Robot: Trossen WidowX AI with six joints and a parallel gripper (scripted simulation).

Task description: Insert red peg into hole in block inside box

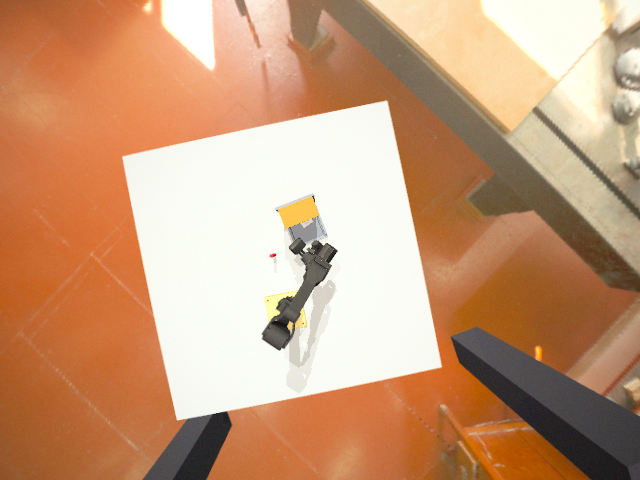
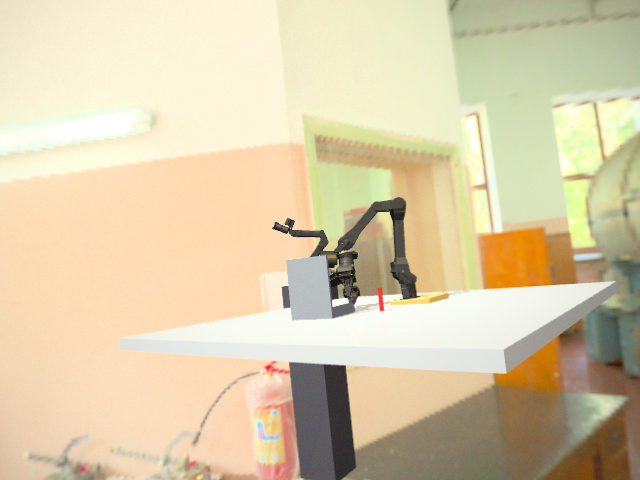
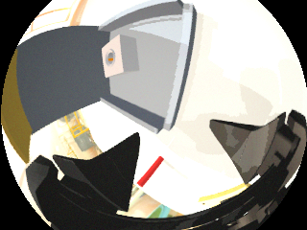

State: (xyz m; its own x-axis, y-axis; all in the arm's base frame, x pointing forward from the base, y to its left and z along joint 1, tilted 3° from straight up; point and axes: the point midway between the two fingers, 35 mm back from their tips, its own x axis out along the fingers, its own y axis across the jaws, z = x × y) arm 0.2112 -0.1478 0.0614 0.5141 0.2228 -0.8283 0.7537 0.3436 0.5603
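Pincer [image 1: 308, 248] [image 2: 352, 301] [image 3: 176, 129] fingers are spread wide, pointed downward by the open-fronted box [image 1: 306, 232] [image 2: 310, 288] [image 3: 158, 72]; the red peg [image 1: 272, 255] [image 2: 381, 299] [image 3: 151, 172] is stood upright on the tabletop [image 1: 217, 206] [image 2: 413, 330], apart from both.
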